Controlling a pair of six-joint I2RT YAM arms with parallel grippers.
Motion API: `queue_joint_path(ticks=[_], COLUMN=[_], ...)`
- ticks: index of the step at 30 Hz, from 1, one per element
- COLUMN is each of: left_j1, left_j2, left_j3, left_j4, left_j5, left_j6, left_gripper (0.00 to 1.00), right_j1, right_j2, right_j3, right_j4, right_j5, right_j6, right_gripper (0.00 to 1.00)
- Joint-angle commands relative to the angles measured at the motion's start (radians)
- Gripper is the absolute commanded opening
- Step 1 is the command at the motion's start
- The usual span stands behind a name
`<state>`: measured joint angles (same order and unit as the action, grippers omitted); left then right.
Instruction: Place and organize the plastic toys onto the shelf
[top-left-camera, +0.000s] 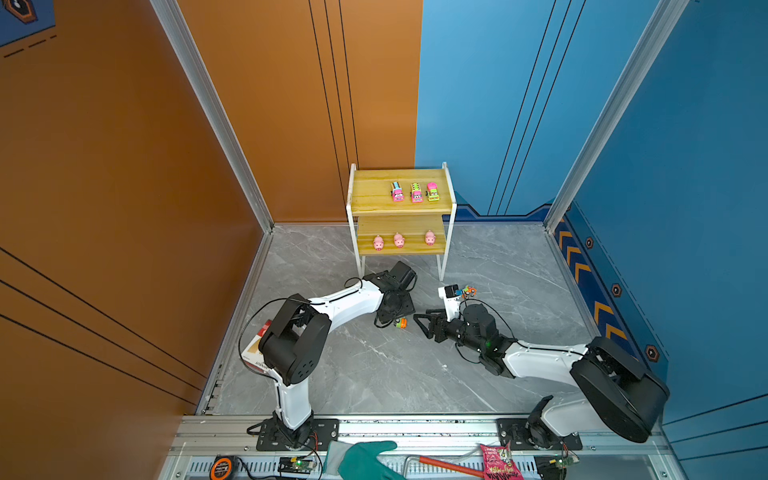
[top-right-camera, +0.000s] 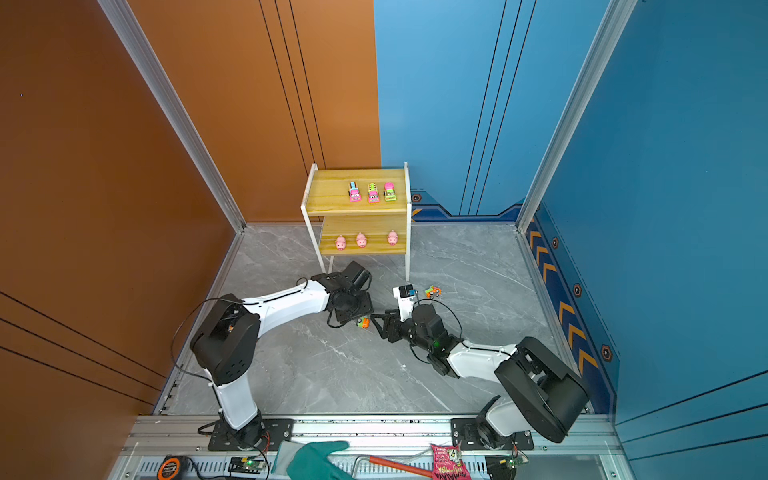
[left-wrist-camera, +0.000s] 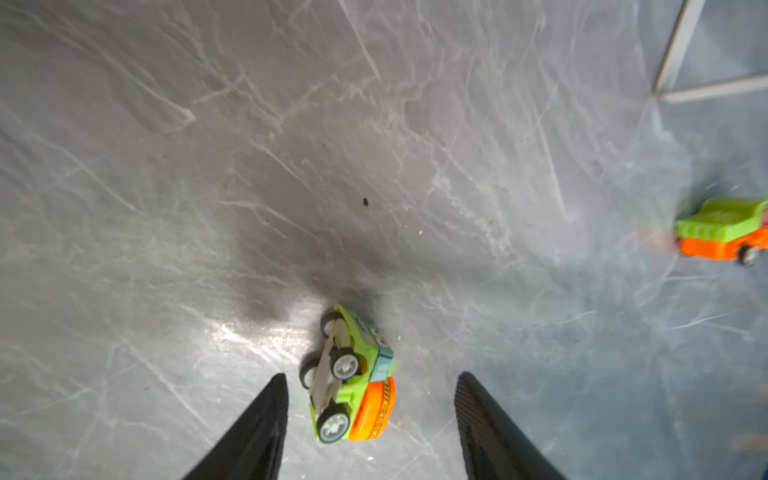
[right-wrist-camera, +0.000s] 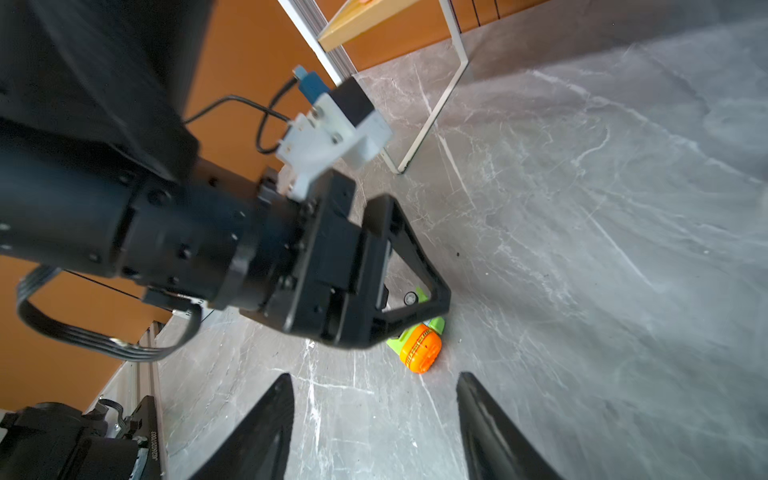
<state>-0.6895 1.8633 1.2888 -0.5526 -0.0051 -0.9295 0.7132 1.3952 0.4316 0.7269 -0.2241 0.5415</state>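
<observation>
Nearby: glove and packet on the front rail.
Left gripper: jaws apart, empty; tipped truck lies between them.
Right gripper: jaws apart, empty, facing that truck.
Second truck: near the right leg of the shelf.
Floor: bare before both arms.
Shelf: pigs below, three trucks above; top board's left half free.

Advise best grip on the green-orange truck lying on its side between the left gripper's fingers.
Come straight down with the left gripper, whose open jaws straddle the truck. It lies on its side, so pinch mid-body between the wheel pairs, one finger on the flat underside, one on the roof. Avoid the round orange drum end; it would likely slip.
</observation>
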Motion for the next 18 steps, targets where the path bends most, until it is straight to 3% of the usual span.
queue_joint_path(ticks=[1,10,18], left_j1=[-0.024,-0.034,-0.038], left_j2=[0.043,0.126,0.189], left_j3=[0.058,0.123,0.157], left_j4=[-0.101,-0.17,-0.19], left_j5=[-0.058,-0.116,-0.139], left_j6=[0.127,0.224,0.229], left_gripper=[0.65,0.59,0.54], right_j1=[-0.004,-0.04,-0.037], right_j2=[-0.053,-0.112,-0.122], right_j3=[-0.022,-0.044,-0.048], right_j4=[-0.095,-0.118,-0.123], right_j5=[0.038,0.051,0.058], right_j6=[-0.057,-0.067,-0.071], right_gripper=[0.64,0.64,0.64])
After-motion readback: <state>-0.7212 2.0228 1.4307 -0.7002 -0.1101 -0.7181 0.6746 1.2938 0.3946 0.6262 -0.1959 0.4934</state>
